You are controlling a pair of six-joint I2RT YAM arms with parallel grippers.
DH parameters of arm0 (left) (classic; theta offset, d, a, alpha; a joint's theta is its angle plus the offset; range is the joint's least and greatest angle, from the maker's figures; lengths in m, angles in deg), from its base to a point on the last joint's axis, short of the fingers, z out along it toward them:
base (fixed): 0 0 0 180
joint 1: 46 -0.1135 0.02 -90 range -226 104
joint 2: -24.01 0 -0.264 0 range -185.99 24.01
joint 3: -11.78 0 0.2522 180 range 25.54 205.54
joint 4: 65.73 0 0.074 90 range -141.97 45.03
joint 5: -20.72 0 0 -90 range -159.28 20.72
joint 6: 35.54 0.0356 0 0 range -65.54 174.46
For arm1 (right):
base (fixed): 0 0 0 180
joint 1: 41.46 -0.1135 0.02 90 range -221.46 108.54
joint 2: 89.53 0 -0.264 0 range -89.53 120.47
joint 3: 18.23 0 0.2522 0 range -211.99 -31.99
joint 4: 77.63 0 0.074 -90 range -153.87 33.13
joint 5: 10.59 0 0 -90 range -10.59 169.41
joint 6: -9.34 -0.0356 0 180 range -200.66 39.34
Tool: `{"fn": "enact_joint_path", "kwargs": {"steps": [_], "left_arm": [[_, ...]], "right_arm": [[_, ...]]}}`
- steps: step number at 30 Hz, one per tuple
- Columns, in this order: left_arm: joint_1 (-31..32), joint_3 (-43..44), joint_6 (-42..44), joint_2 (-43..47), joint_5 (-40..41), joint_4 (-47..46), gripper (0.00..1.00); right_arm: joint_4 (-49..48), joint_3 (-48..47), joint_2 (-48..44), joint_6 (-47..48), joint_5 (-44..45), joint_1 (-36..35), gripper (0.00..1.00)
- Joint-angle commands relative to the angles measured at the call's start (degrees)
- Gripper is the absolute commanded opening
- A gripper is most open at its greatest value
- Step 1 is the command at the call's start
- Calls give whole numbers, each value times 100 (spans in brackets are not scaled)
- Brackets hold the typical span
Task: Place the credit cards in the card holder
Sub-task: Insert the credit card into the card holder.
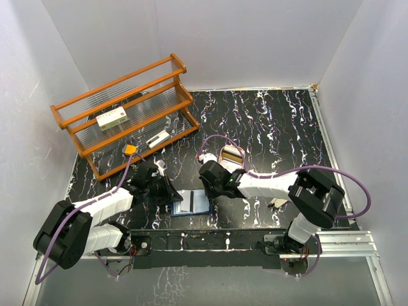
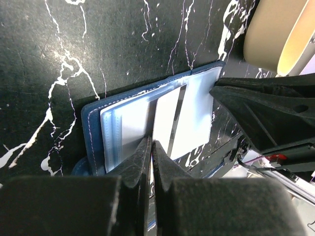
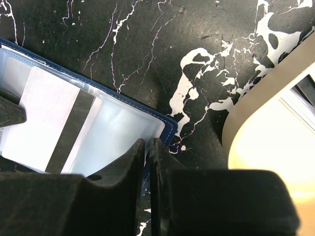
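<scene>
**Two grippers meet at the open card holder**

Both arms reach in over the black marbled table, where the navy holder lies open near the front edge between them, its light-blue inside facing up. One credit card, pale with a dark stripe, lies across that inside; its end toward the right arm seems to sit under a clear pocket. The left gripper has its fingers pressed together, the tips at the card's near edge; whether the card is actually pinched between them cannot be told. The right gripper has its fingers almost together, with the holder's far blue edge caught in the thin gap. Just beyond that edge stands a tan tray, apart from the holder. A wooden rack stands at the far left of the table, with a white box on it.
</scene>
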Motion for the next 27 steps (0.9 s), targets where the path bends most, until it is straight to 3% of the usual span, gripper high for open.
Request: {"fn": "enact_joint_path", "kwargs": {"steps": [1,27], "left_arm": [[17,-101,-205,97,123,-292,0],[107,-686,-1078,417,448,-925,0]], "right_arm": [[-84,163,-31,-163,35,-19,9],[-150,220,-340,-792,-262,-24,12]]}}
